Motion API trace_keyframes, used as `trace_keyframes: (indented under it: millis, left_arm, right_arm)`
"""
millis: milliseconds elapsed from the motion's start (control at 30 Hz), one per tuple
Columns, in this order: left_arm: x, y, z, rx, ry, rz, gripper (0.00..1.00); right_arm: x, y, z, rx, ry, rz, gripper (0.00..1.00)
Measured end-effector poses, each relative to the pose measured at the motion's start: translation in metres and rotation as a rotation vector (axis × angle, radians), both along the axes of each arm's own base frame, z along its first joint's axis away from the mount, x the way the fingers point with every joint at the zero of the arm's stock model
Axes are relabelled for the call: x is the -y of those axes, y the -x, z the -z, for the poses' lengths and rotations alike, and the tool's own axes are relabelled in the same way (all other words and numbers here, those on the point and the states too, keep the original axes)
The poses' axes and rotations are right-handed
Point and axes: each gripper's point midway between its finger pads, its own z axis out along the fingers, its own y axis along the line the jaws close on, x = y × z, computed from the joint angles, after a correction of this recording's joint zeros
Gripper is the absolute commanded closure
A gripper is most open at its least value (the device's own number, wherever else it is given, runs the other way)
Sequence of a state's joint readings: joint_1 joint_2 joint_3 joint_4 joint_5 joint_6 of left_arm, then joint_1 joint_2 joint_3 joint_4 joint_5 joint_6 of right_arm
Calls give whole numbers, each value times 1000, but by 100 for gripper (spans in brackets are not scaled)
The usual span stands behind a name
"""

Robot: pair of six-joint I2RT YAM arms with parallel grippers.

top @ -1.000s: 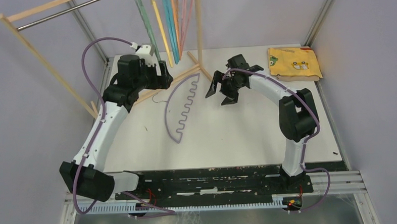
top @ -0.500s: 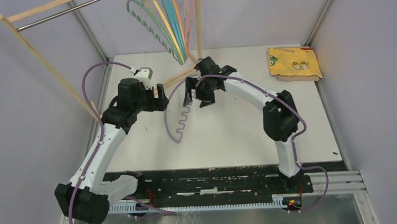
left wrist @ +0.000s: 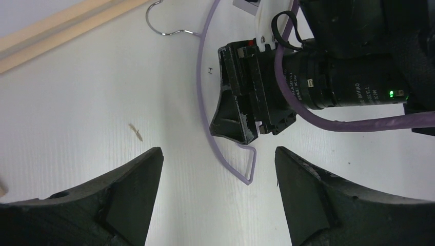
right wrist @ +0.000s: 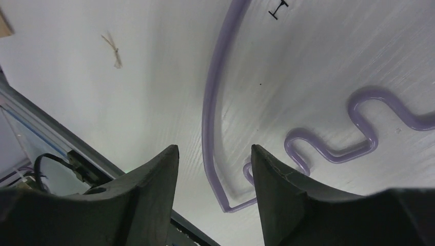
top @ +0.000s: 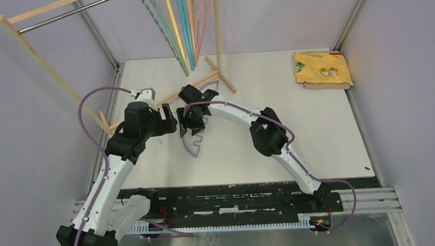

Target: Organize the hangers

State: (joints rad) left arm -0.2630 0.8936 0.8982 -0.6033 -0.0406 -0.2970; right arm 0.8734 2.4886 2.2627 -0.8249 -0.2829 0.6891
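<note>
A purple hanger lies flat on the white table, its metal hook toward the rack. My right gripper is open just above it. In the right wrist view the jaws straddle its curved shoulder near the end corner, with the wavy bar beside them. My left gripper is open and empty just left of the hanger. Its wrist view shows the hanger's end ahead of the open jaws. Green, yellow, blue and pink hangers hang from the rack rod.
The wooden rack frame stands at the back left, its post and base slats close behind both grippers. A slat shows in the left wrist view. A folded yellow cloth lies at the back right.
My right arm has swept left and now hangs over the purple hanger. My left gripper has drawn back from the rack toward the near left. The hung hangers have swung.
</note>
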Motion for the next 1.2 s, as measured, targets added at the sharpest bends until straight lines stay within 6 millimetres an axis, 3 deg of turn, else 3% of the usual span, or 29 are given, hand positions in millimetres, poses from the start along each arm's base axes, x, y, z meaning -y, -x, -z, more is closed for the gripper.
trace_keyframes:
  millis: [100,300,600,667,867,1033,1200]
  left_arm:
    - [-6,5,1,-9,4,-41,14]
    - [-16,15,0,-6,20,-114,14]
    - [-22,28,4,-27,32,-153,15]
    - [-22,29,4,-28,38,-156,15]
    - [-23,37,-4,1,60,-163,15]
    - [-24,44,-9,16,77,-165,16]
    - [-20,45,-9,7,91,-143,16]
  right_arm:
    - [0,8,13,-6,36,-10,46]
    - [-4,18,28,2,77,-30,46]
    - [-28,34,32,53,82,-91,53]
    - [-27,34,33,68,95,-96,61]
    - [-20,31,39,103,139,-104,99]
    - [-16,27,40,103,137,-80,99]
    - [-4,26,38,-7,-3,45,99]
